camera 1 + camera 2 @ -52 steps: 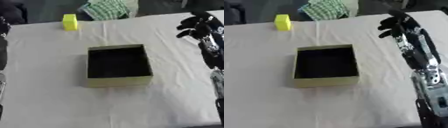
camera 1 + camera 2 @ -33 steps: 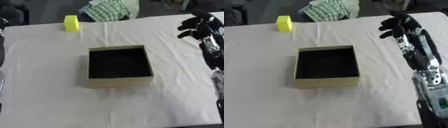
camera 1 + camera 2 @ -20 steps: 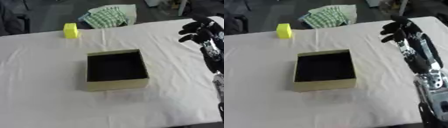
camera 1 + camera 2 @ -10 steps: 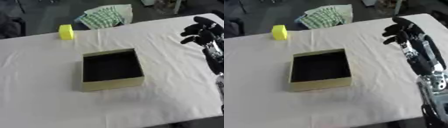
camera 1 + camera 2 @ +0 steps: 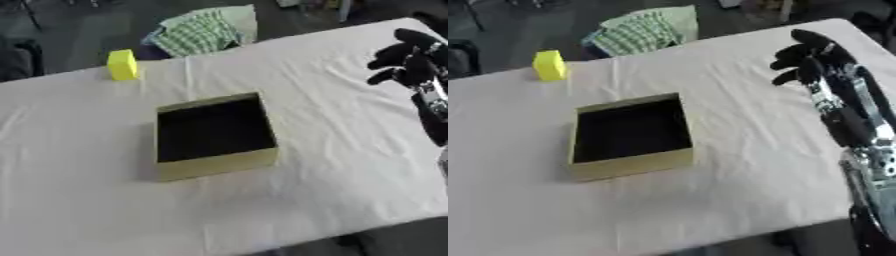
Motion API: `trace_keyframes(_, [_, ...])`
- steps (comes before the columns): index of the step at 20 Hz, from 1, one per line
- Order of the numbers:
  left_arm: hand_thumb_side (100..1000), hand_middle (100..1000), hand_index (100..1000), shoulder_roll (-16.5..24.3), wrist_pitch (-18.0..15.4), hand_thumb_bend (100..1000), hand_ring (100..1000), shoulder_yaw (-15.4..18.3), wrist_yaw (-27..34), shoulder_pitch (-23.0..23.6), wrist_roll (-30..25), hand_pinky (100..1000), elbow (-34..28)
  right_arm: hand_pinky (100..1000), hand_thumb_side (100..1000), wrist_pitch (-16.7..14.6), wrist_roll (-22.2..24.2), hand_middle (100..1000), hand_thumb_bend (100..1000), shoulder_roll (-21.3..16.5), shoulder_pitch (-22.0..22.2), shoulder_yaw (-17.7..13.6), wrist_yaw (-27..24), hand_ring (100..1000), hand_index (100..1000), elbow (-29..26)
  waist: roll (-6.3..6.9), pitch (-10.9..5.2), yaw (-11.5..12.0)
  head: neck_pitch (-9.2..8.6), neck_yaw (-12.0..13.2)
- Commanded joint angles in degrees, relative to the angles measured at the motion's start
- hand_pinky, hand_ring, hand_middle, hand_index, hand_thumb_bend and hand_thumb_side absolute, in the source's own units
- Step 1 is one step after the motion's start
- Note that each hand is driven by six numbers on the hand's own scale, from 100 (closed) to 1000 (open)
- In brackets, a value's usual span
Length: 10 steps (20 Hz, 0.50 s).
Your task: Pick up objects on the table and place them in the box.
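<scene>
The table is seen shifted and tilted against a second ago — a camera move, not the objects'. The box (image 5: 215,135) is left apparently empty at centre; the yellow block (image 5: 122,64) is unpicked near the far-left edge, well apart. The right hand (image 5: 808,56) is raised at right, fingers curled on nothing — the left is unseen.

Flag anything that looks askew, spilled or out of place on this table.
Nothing spilled or damaged. The box sits upright and open, roughly parallel to the table edge. The yellow block stands near the far edge. A checked cloth lies past that edge. The right hand hovers, holding nothing.
</scene>
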Motion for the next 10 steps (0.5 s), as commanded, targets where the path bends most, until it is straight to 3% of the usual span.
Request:
trace_keyframes(1, [861, 775, 854, 0.6, 2.2, 345, 701, -1.1, -7.2, -0.5, -5.2, 886, 1.3, 598, 655, 0.0, 0.3, 679, 100, -1.0, -1.2, 0.0, -0.2, 704, 895, -0.5, -0.15, -0.63, 0.0, 0.50, 0.2])
trace_keyframes(6, [813, 807, 885, 0.1, 3.2, 425, 749, -2.8, -24.3, 0.1, -13.1, 875, 0.6, 598, 656, 0.0, 0.5, 679, 100, -1.0, -1.3, 0.2, -0.2, 704, 895, -0.5, -0.04, -0.35, -0.1, 0.40, 0.4])
trace_keyframes(10, [712, 850, 927, -0.1, -0.3, 635, 814, -4.0, -44.4, -0.1, -22.4, 852, -1.0, 598, 656, 0.0, 0.6, 679, 100, -1.0, -1.5, 0.3, -0.2, 704, 894, -0.5, 0.06, -0.22, -0.1, 0.44, 0.5])
